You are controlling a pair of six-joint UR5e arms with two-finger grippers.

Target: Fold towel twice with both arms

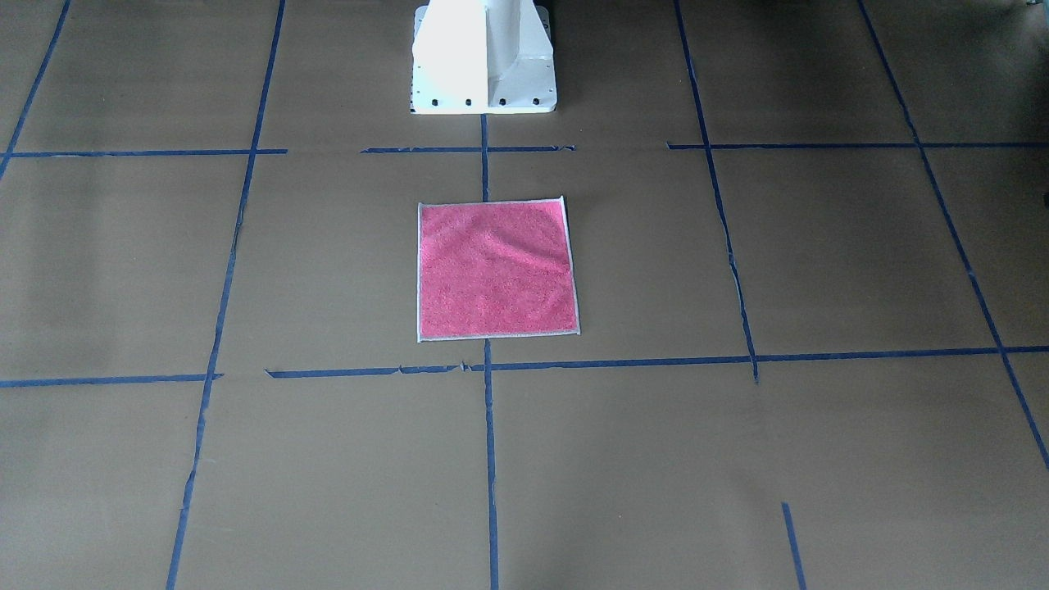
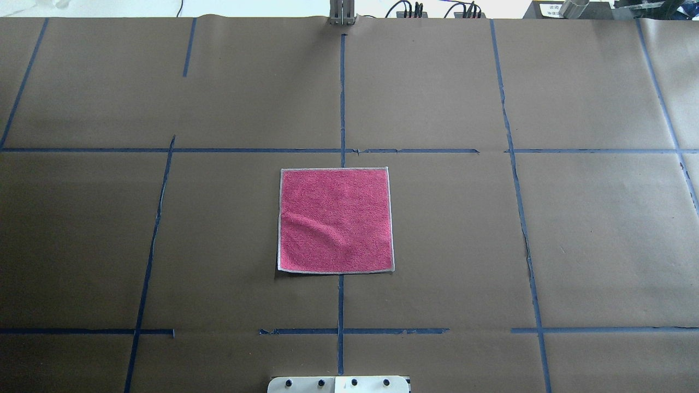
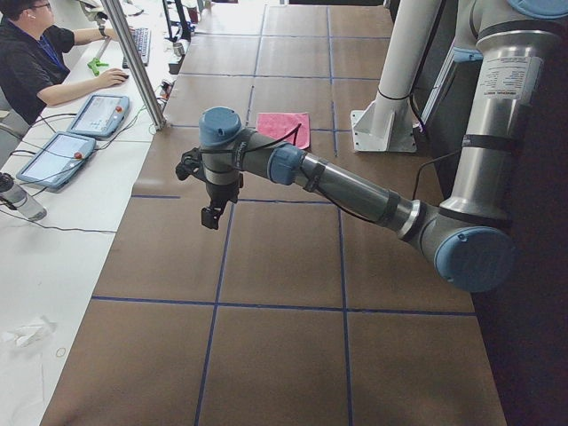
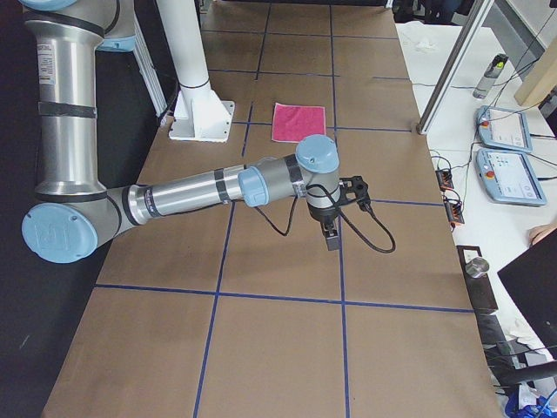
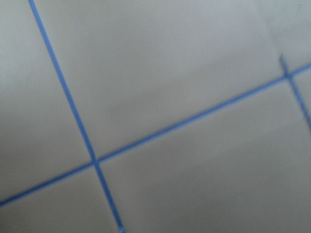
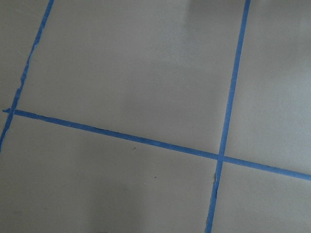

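The towel [image 2: 336, 220] lies flat and unfolded, pink face up, at the middle of the table, also in the front view [image 1: 496, 270], the left side view [image 3: 284, 128] and the right side view [image 4: 298, 122]. Its pale stitched edge shows all round, with a slight wrinkle across it. My left gripper [image 3: 211, 215] hangs above the table far from the towel, toward the left end. My right gripper [image 4: 332, 235] hangs above the table toward the right end. Both show only in the side views, so I cannot tell whether they are open or shut. The wrist views show only brown paper and blue tape.
The table is covered in brown paper with a grid of blue tape lines [image 2: 342, 98]. The white pedestal base [image 1: 483, 57] stands on the near side of the towel. An operator [image 3: 35, 62] sits at a side desk with tablets [image 3: 98, 114] beyond the table's far edge.
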